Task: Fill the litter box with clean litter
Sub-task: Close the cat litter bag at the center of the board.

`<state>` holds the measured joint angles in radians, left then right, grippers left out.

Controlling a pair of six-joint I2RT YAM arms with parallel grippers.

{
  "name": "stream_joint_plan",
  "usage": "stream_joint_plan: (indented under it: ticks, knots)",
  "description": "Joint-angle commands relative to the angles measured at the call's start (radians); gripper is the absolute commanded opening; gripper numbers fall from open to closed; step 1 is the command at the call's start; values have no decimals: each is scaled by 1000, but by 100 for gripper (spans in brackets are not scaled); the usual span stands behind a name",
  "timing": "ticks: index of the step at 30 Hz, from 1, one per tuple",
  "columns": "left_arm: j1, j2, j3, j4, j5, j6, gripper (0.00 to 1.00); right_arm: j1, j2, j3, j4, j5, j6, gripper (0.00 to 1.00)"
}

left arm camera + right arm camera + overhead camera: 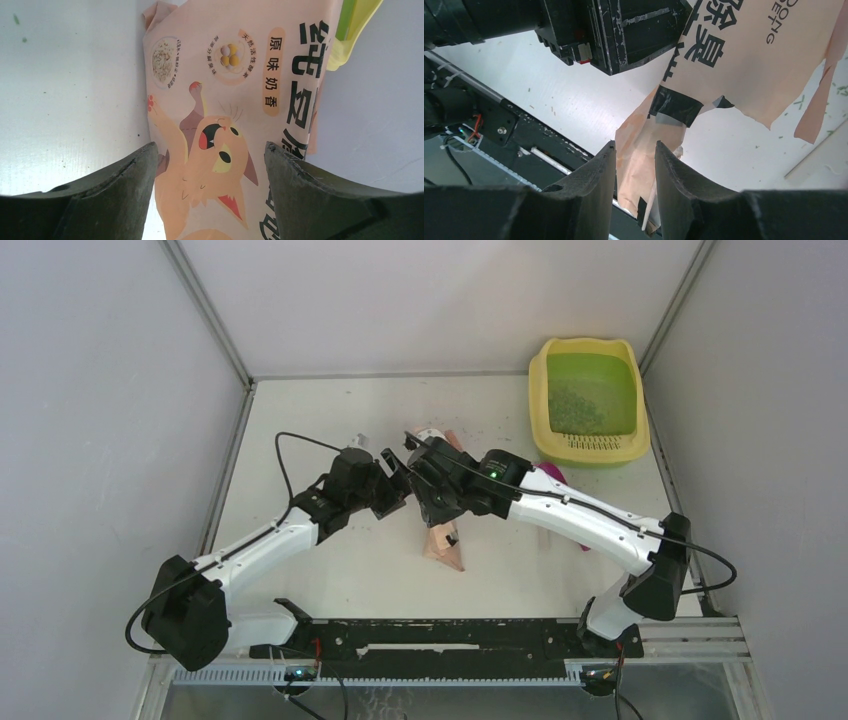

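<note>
L gripper (210,148) spread wide, peach bag (235,75) btwn fingers, mid table (330,430). R gripper (635,145) fingers nearly together, bag fold in gap, can't tell if pinched. Far R at back corner: litter box (539,405), well apart from both; some litter (575,408) in green basin.

My left arm (262,542) and right arm (585,515) are white shells with black joints and chunky black bases. Thin black cable (290,452) loops off each, plus a tiny green light (492,475) on the right. End effector fingers (120,195) are dark, matte, kinda scuffed.
</note>
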<state>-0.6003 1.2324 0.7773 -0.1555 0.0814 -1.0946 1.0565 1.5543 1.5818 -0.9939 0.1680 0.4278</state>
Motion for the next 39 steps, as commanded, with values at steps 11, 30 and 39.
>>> stream_joint_plan:
  ticks: [11,30,39]
  knots:
    - [-5,-16,-23,59,13,-9,82,38,56,48,-63,135,-14,41]
    - [-6,-10,-13,60,17,-11,82,39,80,50,-80,134,-18,6]
    - [3,-31,-39,53,6,-5,82,-41,83,230,-119,-38,-59,0]
